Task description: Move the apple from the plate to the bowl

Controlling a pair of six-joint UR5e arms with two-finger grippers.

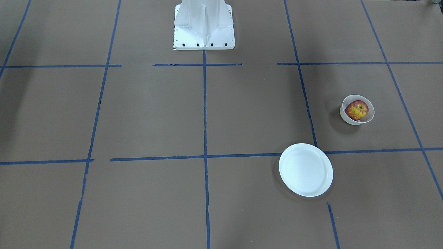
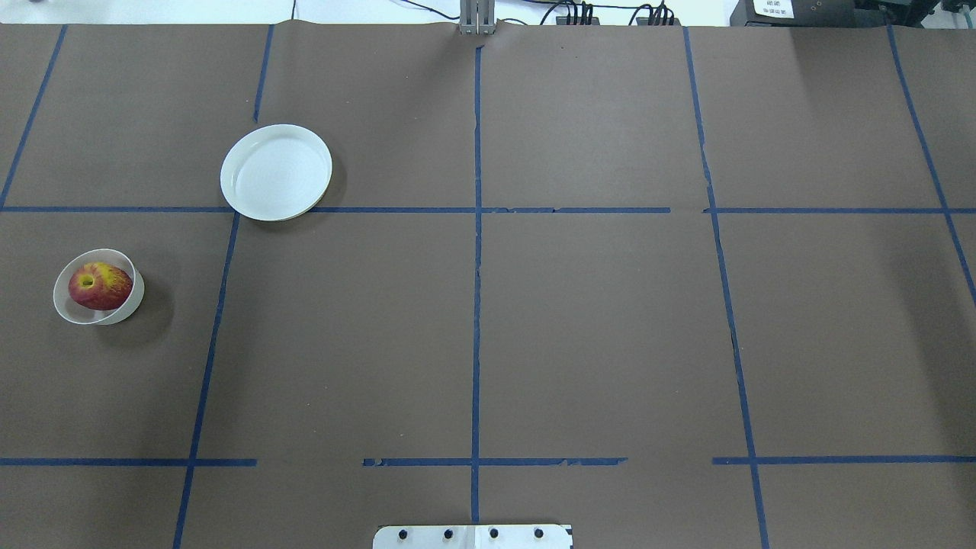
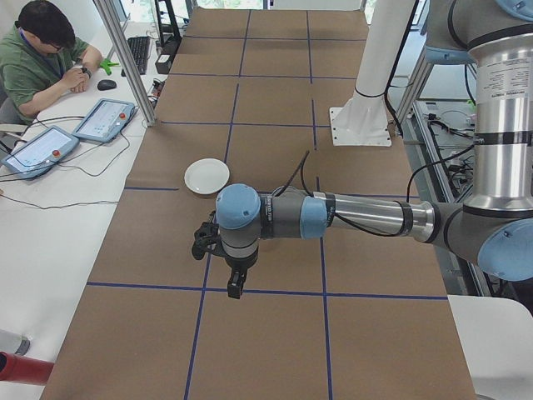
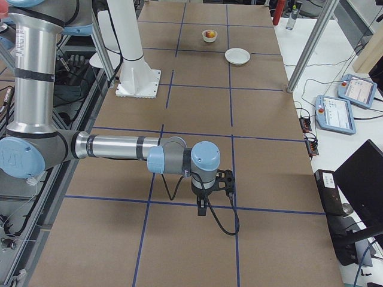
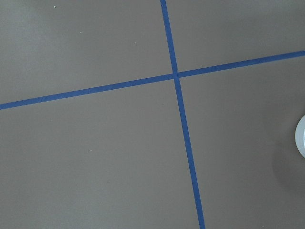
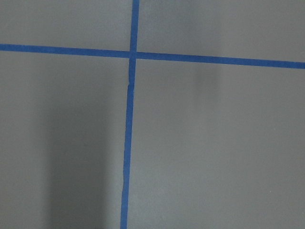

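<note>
The red and yellow apple (image 1: pixel 356 110) lies inside the small white bowl (image 1: pixel 347 118), stem dimple up; it also shows in the overhead view (image 2: pixel 99 285) in the bowl (image 2: pixel 128 305). The flat white plate (image 1: pixel 305 169) is empty, also in the overhead view (image 2: pixel 276 172). In the right side view the bowl with the apple (image 4: pixel 209 34) and the plate (image 4: pixel 237 56) sit far off. My left gripper (image 3: pixel 236 290) shows only in the left side view, pointing down above the table; I cannot tell its state. My right gripper (image 4: pixel 202 209) shows only in the right side view; its state is unclear.
The white robot base (image 1: pixel 204 26) stands at the table's edge. Blue tape lines (image 2: pixel 477 267) grid the brown table. An operator (image 3: pixel 42 50) sits at a side desk with tablets. A white rim (image 5: pixel 301 138) shows at the left wrist view's right edge.
</note>
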